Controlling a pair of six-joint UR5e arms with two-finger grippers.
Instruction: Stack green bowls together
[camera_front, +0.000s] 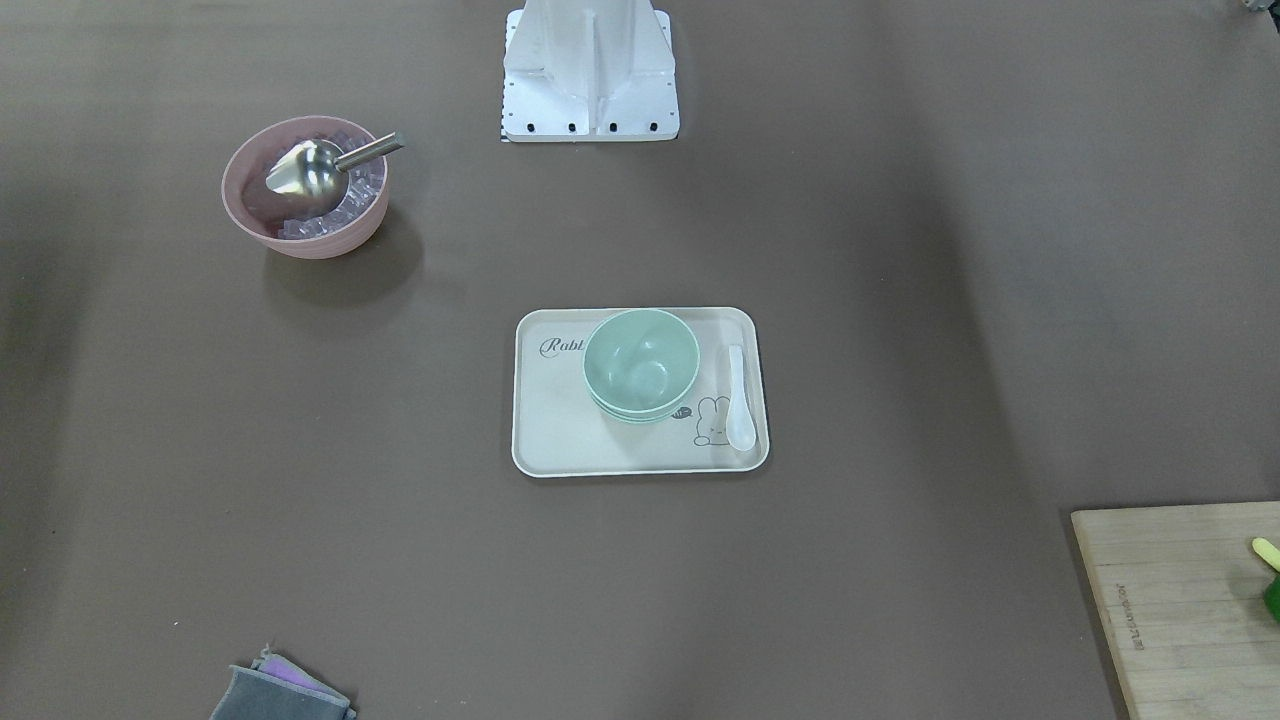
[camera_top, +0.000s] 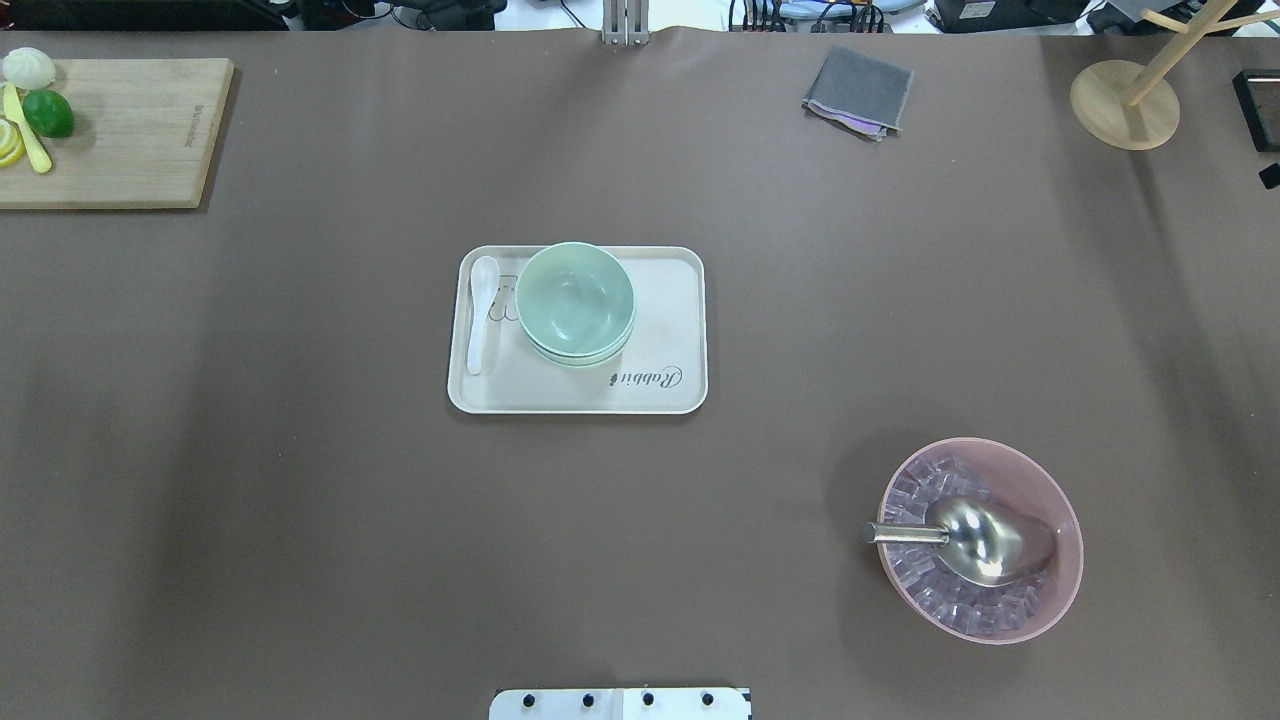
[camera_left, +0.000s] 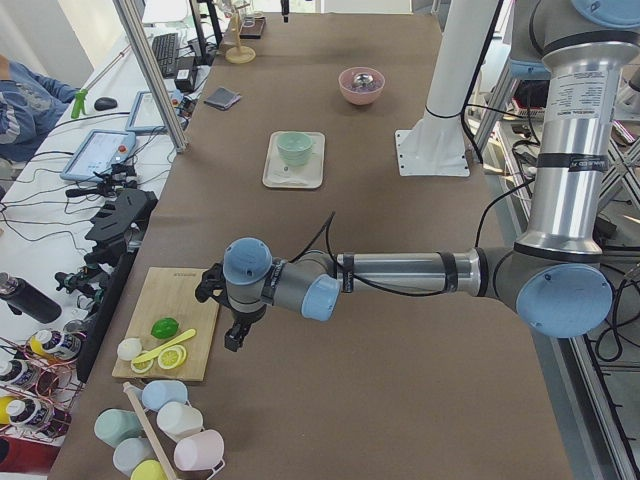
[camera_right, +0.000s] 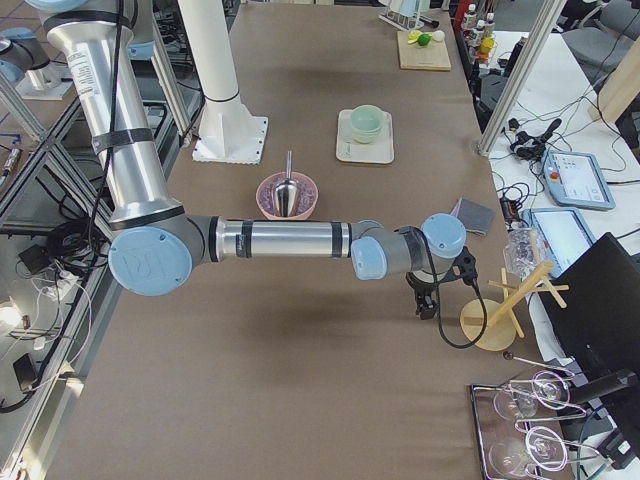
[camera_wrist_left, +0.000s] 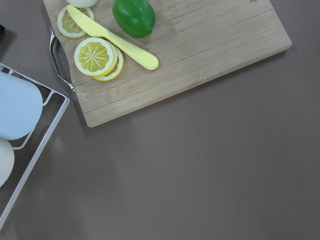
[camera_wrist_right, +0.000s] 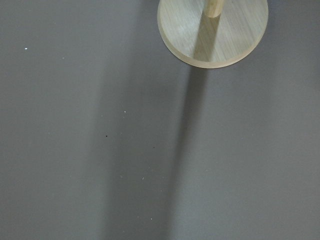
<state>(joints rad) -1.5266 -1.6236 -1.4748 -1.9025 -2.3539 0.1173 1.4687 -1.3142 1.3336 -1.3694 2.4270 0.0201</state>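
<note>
The green bowls (camera_front: 641, 362) sit nested in one stack on a cream tray (camera_front: 560, 440) at the table's middle, also seen in the overhead view (camera_top: 575, 300). Rims of lower bowls show under the top one. My left gripper (camera_left: 235, 335) hangs far from them, over the table by a wooden cutting board (camera_left: 175, 320). My right gripper (camera_right: 425, 305) hangs at the other end, next to a wooden stand (camera_right: 490, 325). Both show only in the side views, so I cannot tell whether they are open or shut.
A white spoon (camera_top: 480, 310) lies on the tray beside the bowls. A pink bowl (camera_top: 1040, 480) with ice cubes and a metal scoop stands on the robot's right. A grey cloth (camera_top: 858, 92) lies at the far edge. The cutting board (camera_wrist_left: 200, 50) carries a lime, lemon slices and a knife.
</note>
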